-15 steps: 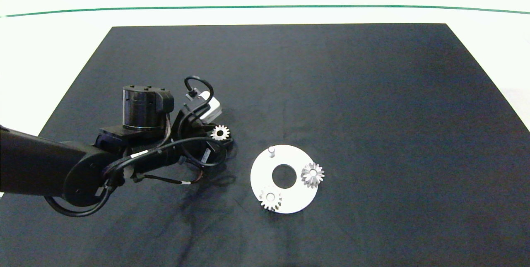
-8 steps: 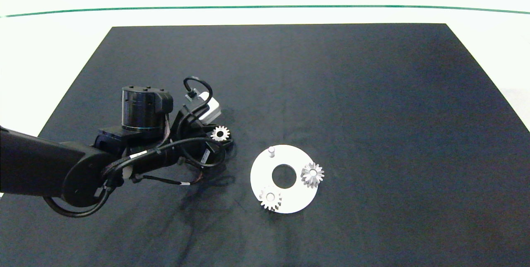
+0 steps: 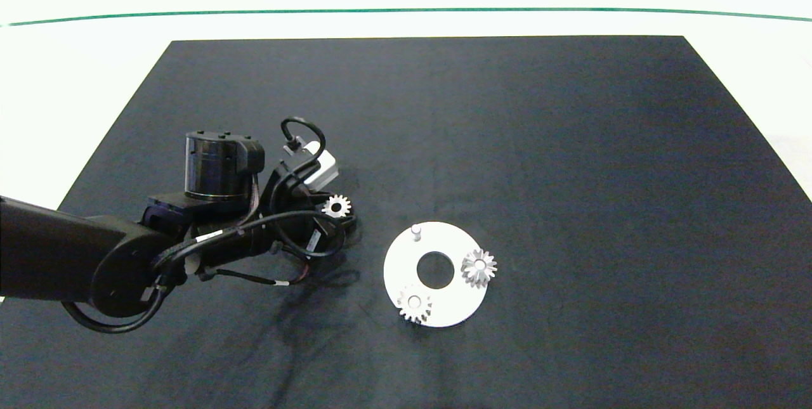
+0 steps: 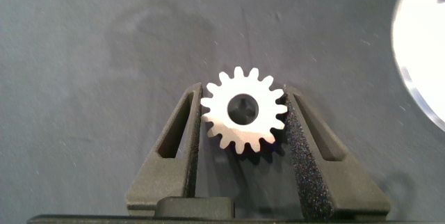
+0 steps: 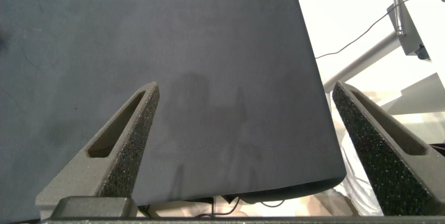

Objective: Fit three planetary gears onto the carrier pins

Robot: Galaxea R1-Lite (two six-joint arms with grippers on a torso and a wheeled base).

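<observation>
The planetary gears are split: the third gear (image 4: 243,111) sits flat between the grey fingers (image 4: 182,135) of the left tool (image 4: 243,123), which is closed narrow on its toothed rim, the teeth pressing into the pads on both sides. In the head view this tool (image 3: 334,214) is down at the black mat (image 3: 444,111) on the tabletop, near the white carrier disc (image 3: 451,307) but to its left and clear of it. Two gears are already seated: one (image 3: 415,305) at the disc's near edge, the other (image 3: 479,267) on its right side. The one bare carrier pin (image 3: 415,232) stands upright at the far-left part of the disc, the side nearest the held gear.

The right tool (image 5: 243,158) is spread wide, holding nothing, out by the mat's edge and outside the head view.

The risk, as I judge it, lies in the fit. The grip bears on tooth tips only, so the gear could tilt or rotate in the pads and meet the pin off-centre, jamming on its top. Its teeth might also clash with a neighbouring gear, and a sideways push could slide the loose disc across the mat.
</observation>
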